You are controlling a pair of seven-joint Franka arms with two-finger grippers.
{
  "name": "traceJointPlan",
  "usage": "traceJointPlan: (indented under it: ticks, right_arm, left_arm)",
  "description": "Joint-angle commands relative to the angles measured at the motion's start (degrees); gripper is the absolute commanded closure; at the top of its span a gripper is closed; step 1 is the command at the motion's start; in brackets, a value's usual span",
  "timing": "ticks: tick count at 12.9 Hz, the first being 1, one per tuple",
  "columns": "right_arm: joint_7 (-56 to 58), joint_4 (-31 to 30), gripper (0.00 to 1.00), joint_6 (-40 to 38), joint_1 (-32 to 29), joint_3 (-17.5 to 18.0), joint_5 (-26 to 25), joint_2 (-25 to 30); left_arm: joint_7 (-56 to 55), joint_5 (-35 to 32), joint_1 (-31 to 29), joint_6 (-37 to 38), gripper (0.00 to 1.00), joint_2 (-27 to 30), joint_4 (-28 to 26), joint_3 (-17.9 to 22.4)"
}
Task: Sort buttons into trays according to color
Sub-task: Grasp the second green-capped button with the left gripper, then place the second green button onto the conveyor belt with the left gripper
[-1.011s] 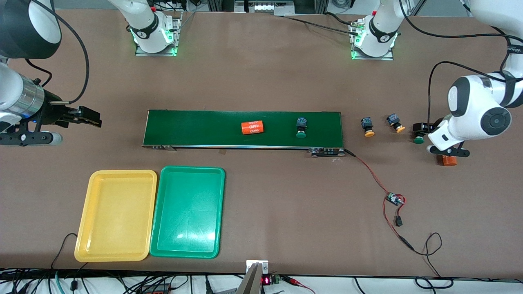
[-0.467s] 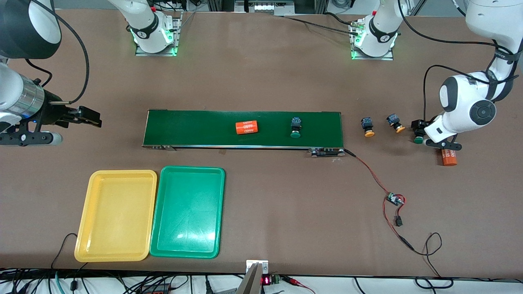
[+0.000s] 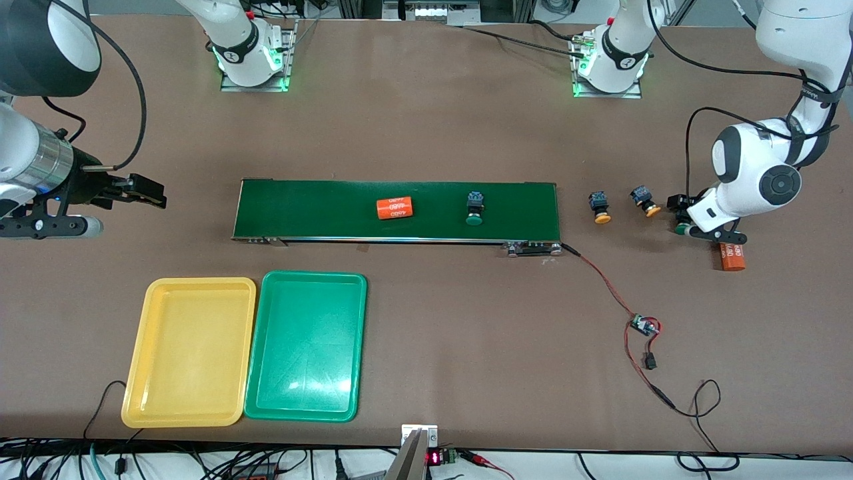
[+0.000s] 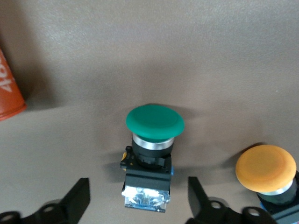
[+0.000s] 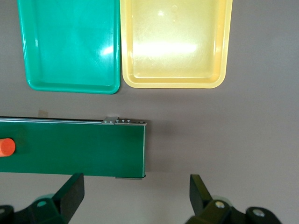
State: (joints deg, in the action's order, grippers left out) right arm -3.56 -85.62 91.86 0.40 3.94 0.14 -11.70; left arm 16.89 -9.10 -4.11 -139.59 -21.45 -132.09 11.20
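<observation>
The left gripper (image 4: 138, 205) sat low at the left arm's end of the tabletop, its jaws spread on either side of a green button (image 4: 152, 151) and not touching it. Two yellow-orange buttons (image 3: 599, 207) lay just beside, toward the conveyor belt (image 3: 320, 210), which carried another green button (image 3: 474, 207) and an orange cylinder (image 3: 394, 208). The right gripper (image 5: 137, 196) waited, released, over the belt's other end. The yellow tray (image 3: 190, 352) and green tray (image 3: 306, 347) lay side by side near the table's front edge.

The left gripper (image 4: 138, 198) stood with fingers apart around the green button (image 4: 152, 154), not touching it
</observation>
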Motion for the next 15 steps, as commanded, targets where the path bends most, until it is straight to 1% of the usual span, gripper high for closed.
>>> traceJointPlan:
  ticks: [1, 2, 3, 4, 5, 7, 8, 10, 11, 12, 15]
  right_arm:
    - [0.7, -0.3, 0.0, 0.3, -0.7, -0.2, 0.0, 0.1]
    - [0.7, -0.3, 0.0, 0.4, -0.7, -0.2, 0.0, 0.0]
    - [0.7, -0.3, 0.0, 0.2, -0.5, -0.2, 0.0, 0.1]
    - [0.7, -0.3, 0.0, 0.0, -0.5, -0.2, 0.0, 0.1]
    - [0.8, -0.2, 0.0, -0.1, -0.5, -0.1, 0.1, 0.2]
    - [0.9, -0.2, 0.0, -0.2, -0.2, 0.1, 0.0, 0.4]
    - [1.0, -0.4, 0.0, 0.2, -0.1, 0.2, 0.0, 0.2]
    - [1.0, -0.3, 0.0, 0.1, 0.4, 0.4, 0.1, 0.1]
    - [0.9, -0.3, 0.0, 0.1, 0.8, 0.3, 0.1, 0.2]
    - [0.8, -0.4, 0.0, 0.3, 0.8, 0.3, 0.1, 0.1]
    - [0.8, -0.4, 0.0, 0.3, 0.9, 0.4, 0.0, 0.0]
  left_arm:
    - [0.7, 0.1, 0.7, -0.7, 0.68, 0.0, 0.2, 0.1]
    - [0.7, 0.1, 0.8, -0.1, 0.8, 0.4, 0.6, 0.0]
    - [0.6, 0.1, 0.8, 0.4, 0.86, 1.6, 0.6, -0.2]
    - [0.6, 0.1, 0.9, 2.0, 0.87, 2.7, 1.0, -0.5]
    - [0.6, 0.1, 0.9, 5.8, 0.87, 3.9, 2.4, -1.2]
    - [0.6, 0.2, 0.9, 18.3, 0.87, 5.2, 8.7, -3.6]
    - [0.3, 1.8, 0.9, 24.6, 0.86, 5.6, 12.2, -5.3]
    - [0.0, 10.0, 1.1, 34.2, 0.86, 5.9, 16.8, -9.1]
    - [-0.4, 13.5, 1.3, 36.0, 0.86, 5.9, 18.0, -11.6]
    - [-2.6, 15.8, 1.6, 36.0, 0.86, 5.9, 18.3, -13.7]
    - [-12.1, 22.4, 3.6, 33.6, 0.86, 5.6, 18.3, -19.0]
